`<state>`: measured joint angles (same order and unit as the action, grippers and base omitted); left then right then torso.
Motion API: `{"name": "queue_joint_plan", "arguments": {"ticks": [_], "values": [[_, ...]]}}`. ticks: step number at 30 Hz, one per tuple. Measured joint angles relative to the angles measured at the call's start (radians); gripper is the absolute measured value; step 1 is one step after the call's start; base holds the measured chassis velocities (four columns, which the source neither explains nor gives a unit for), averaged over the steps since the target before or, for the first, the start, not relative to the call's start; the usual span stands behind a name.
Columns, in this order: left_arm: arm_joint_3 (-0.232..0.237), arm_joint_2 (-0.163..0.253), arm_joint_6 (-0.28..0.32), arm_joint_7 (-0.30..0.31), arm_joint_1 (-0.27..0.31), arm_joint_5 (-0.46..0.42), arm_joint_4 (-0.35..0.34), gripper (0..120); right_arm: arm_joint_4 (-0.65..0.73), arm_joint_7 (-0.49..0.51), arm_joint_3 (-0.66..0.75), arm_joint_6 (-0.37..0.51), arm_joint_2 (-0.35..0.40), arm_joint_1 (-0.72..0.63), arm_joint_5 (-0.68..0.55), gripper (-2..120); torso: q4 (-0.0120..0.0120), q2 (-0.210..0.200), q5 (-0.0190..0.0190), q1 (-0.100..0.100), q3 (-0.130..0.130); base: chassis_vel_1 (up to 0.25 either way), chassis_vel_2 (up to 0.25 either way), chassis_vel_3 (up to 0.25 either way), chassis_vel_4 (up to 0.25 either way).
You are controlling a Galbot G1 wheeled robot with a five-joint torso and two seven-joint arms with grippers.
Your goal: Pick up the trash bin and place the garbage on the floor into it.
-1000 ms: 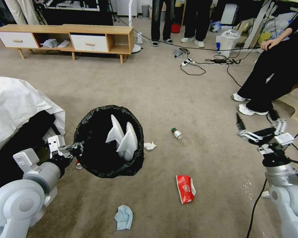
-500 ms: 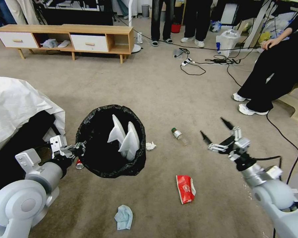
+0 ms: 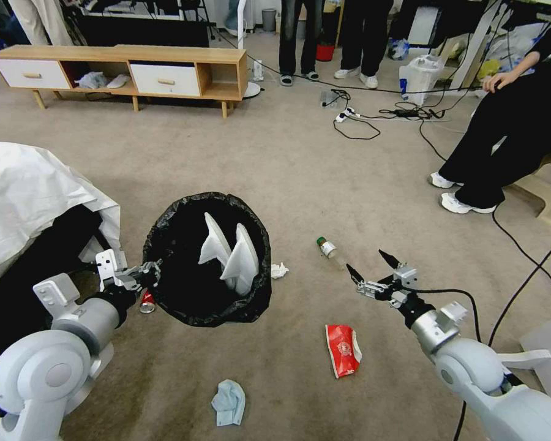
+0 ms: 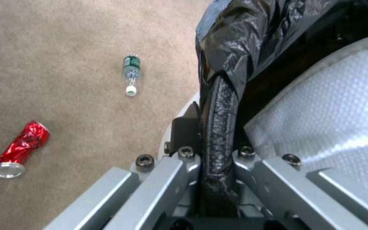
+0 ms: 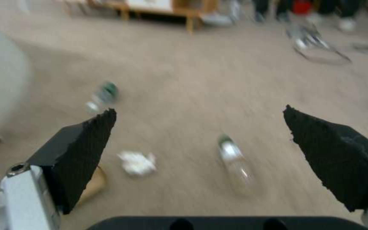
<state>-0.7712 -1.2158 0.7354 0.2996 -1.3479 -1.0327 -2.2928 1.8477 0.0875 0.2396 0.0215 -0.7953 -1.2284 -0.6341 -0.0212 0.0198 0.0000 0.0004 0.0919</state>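
A staged living-room test space: beige carpet floor [image 3: 300, 171], a low wooden TV cabinet [image 3: 122, 70], cables and power strips [image 3: 349, 113] strewn about.

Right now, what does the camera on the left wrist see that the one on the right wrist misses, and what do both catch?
Left wrist alone: the left gripper shut on the black-bagged rim of the trash bin, and a crushed red can on the floor. Right wrist alone: the open right gripper, with a clear bottle and white tissue ahead of it. Both: the beige carpet and a green-labelled bottle lying farther off.
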Motion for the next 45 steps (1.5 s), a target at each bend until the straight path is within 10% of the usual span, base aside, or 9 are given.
{"name": "queue_joint_plan", "arguments": {"ticks": [5, 13, 45], "values": [[0.006, -0.007, 0.000, -0.004, 0.010, 0.010, 0.015, 2, 0.042, 0.231, -0.063, 0.443, -0.040, 0.080, -0.172, 100, -0.0001, 0.000, 0.0001, 0.000, 0.000, 0.000, 0.000, 0.000, 0.000], [0.007, -0.007, 0.000, -0.004, 0.008, 0.012, 0.025, 2, 0.099, 0.332, -0.038, 0.722, -0.059, 0.067, -0.333, 100, -0.0004, 0.000, 0.0000, 0.000, 0.000, 0.000, 0.000, 0.000, 0.000], [0.013, -0.003, 0.000, -0.006, 0.007, 0.009, 0.041, 2, -0.143, 0.232, -0.180, 0.621, -0.104, 0.135, -0.283, 100, -0.0004, 0.000, 0.0000, 0.000, 0.000, 0.000, 0.000, 0.000, 0.000]]}}
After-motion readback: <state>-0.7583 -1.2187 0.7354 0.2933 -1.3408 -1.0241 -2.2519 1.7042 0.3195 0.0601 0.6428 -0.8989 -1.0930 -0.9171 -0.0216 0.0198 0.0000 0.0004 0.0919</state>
